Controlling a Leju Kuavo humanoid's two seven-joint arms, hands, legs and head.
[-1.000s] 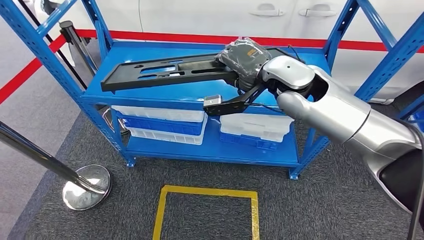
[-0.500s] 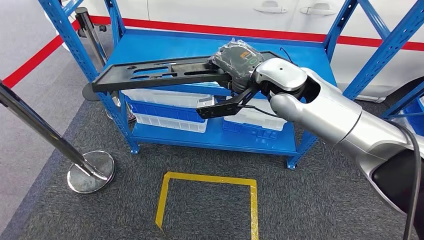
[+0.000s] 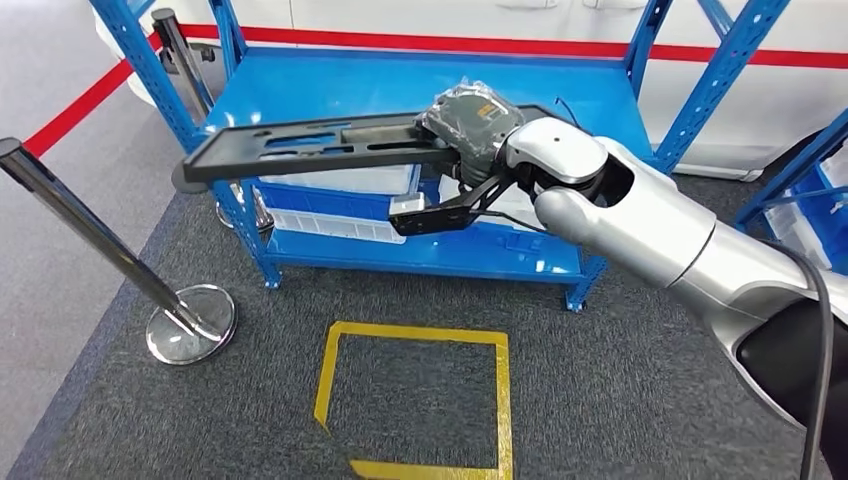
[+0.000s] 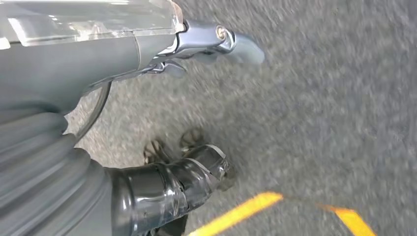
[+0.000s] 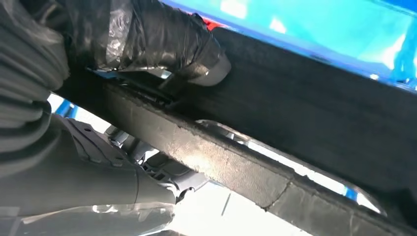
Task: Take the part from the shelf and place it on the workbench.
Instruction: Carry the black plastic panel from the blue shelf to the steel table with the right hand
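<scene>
Part (image 3: 310, 148) now off shelf (image 3: 330, 80)

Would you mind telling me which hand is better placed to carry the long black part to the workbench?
The right hand: it already grips the long black slotted part, while the left hand hangs over the carpet.

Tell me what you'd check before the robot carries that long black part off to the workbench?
1. Right hand grips the black part: ok.
2. Part lifted off the blue shelf: ok.
3. Part roughly level: ok.
4. Far end free of the metal post: ok, apart.
5. How firmly the fingers hold: cannot tell.
6. Workbench free: cannot tell.
</scene>
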